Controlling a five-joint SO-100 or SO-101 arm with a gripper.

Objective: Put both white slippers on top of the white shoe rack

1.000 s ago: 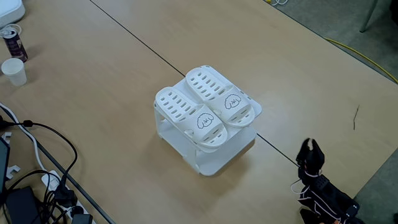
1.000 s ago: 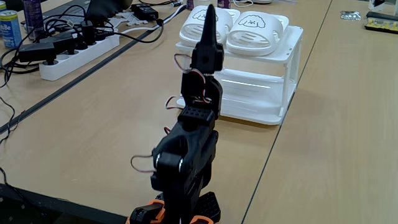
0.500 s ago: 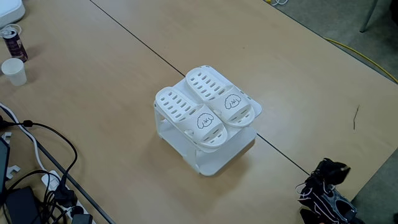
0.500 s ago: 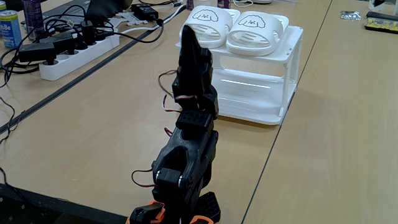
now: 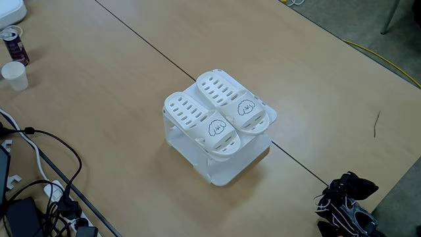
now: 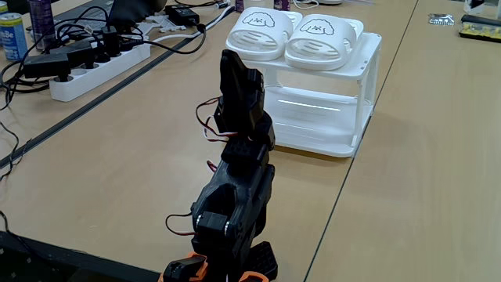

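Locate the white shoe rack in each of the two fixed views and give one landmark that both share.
In a fixed view from above: the white shoe rack stands at the picture's middle, on the table's dark seam.
In a fixed view from behind the arm: the rack stands top centre-right, beyond the folded arm.
Shared landmark: the white slippers lying side by side on its top, cartoon faces on the straps.
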